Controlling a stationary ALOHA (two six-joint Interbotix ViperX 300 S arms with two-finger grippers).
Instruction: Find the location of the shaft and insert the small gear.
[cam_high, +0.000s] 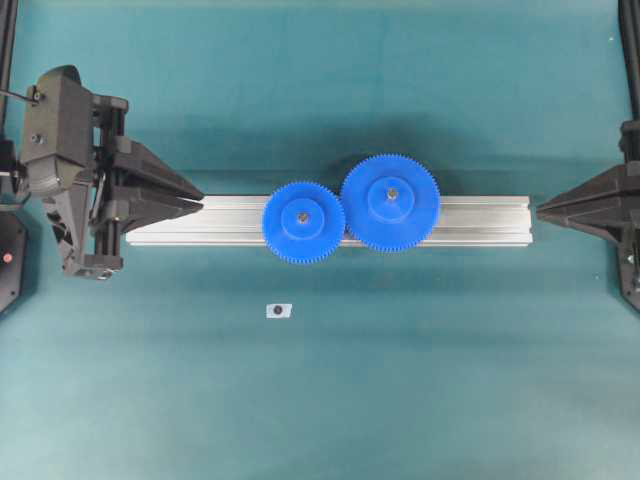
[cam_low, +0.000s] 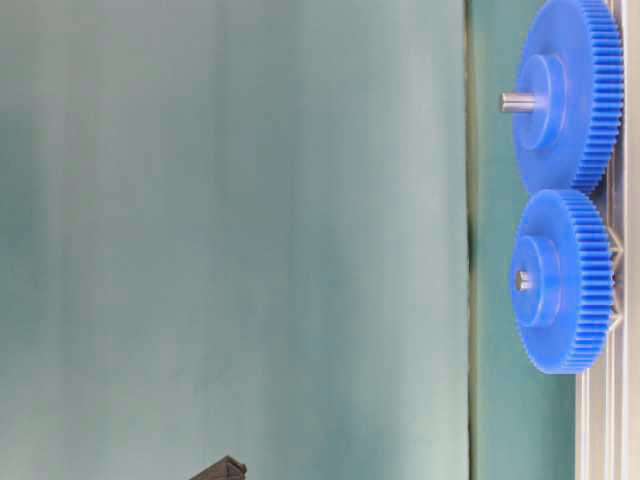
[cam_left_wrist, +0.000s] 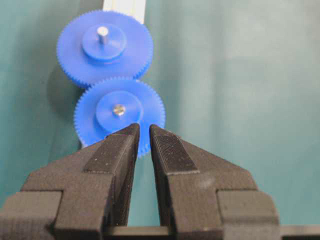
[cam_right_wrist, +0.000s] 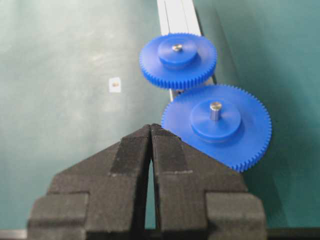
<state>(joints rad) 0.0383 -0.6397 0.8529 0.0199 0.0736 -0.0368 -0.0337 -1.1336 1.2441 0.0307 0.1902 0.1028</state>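
- The left tool (cam_high: 190, 196) is matte black plastic, its two fingers tapering to wedge tips (layer lines show in the print).
- Its fingers (cam_left_wrist: 170, 150) carry finely ribbed inner pads.
- Small silver screws and thin dark cables sit on the black wrist housing.
- The right tool (cam_right_wrist: 151, 130) is the same black wedge shape.

A larger blue gear (cam_high: 390, 202) sits on a silver aluminium rail (cam_high: 480, 220); a small white tag (cam_high: 278, 310) lies on the teal mat (cam_high: 320, 400).
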